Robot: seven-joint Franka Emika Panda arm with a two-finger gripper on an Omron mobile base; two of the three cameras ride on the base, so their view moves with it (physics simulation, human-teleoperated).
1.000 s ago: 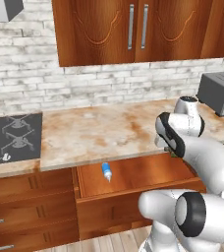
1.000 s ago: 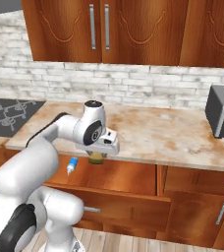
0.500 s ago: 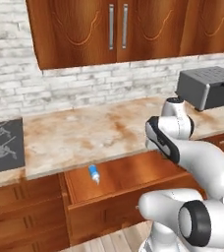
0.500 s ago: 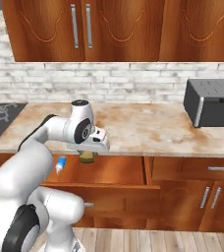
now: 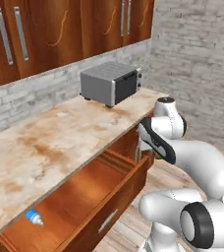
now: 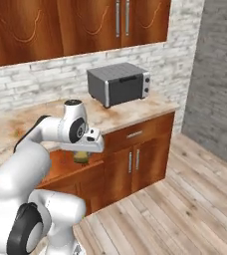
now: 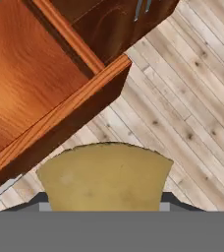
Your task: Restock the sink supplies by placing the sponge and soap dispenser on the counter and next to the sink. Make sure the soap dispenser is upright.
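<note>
Gripper point(image 6: 81, 155) pinches the sponge point(image 7: 104, 174) — a tan block at the bottom centre of the hand view, hanging over the front edge of the open drawer point(image 7: 45, 93) and the plank floor point(image 7: 192, 98). In the right base view the sponge shows as an olive lump under the hand, just below the counter point(image 6: 16, 124) edge. Any set-down means lifting it up and back over that slab. Soap bottle point(image 5: 34, 217) lies on its side in the drawer, lower left of the left base view, well apart from the hand. Further back, a grey toaster oven point(image 5: 110, 82) sits upper centre — no readable lettering anywhere.
</note>
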